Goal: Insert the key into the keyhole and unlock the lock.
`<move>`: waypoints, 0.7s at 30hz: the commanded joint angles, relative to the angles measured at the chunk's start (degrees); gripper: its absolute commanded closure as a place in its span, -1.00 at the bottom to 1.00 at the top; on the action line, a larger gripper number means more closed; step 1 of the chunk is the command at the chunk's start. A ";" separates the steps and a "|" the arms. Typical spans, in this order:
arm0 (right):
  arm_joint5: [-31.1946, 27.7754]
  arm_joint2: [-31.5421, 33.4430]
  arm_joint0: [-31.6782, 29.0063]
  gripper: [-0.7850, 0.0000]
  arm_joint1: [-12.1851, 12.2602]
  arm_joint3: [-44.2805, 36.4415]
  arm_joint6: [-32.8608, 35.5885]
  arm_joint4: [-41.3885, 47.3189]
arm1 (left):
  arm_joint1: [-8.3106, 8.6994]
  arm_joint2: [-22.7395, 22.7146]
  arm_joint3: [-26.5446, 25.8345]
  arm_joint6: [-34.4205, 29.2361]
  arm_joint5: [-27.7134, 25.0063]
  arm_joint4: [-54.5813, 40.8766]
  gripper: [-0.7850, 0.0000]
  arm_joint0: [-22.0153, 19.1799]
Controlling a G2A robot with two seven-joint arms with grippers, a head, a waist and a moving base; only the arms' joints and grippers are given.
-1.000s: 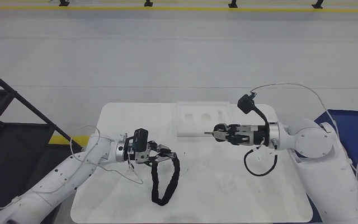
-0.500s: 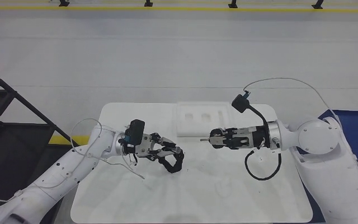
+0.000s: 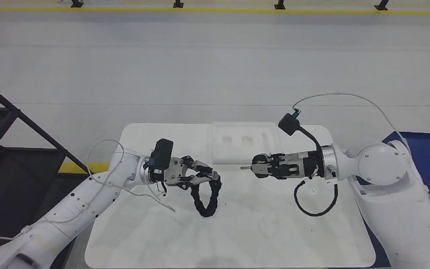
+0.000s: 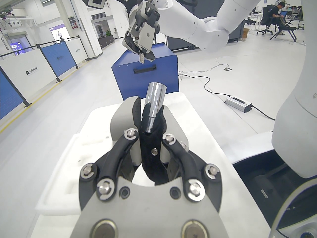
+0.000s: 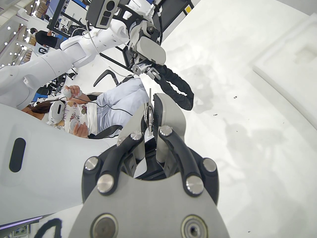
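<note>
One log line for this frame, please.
left gripper shut on lock, above table | right gripper shut on key, pointing toward lock | key not yet inserted

The left gripper (image 4: 149, 117) clamps the lock (image 4: 154, 102) between its fingers, and the lock's chrome end stands out past the fingertips. Ahead of it, with a gap between, the right gripper (image 4: 140, 46) pinches the key (image 4: 141, 59), whose tip points toward the lock.

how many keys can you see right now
1. The key is pinched in the right gripper above the table, short of the cable lock held in the left gripper. A key ring shows there too, so further keys may be hidden.
</note>
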 commanded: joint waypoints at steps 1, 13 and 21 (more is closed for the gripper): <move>0.64 -0.24 -0.73 1.00 0.03 -0.32 -1.04 -0.11 | -0.02 -0.02 0.02 -0.20 0.33 -0.21 1.00 0.20; 18.20 -2.59 3.92 1.00 0.65 -7.46 0.59 -5.03 | -1.96 -0.73 -0.73 3.21 7.18 0.85 1.00 3.05; 26.76 -7.08 8.30 1.00 0.82 -10.94 3.04 -9.75 | -4.66 1.50 2.61 9.03 14.01 5.97 1.00 2.60</move>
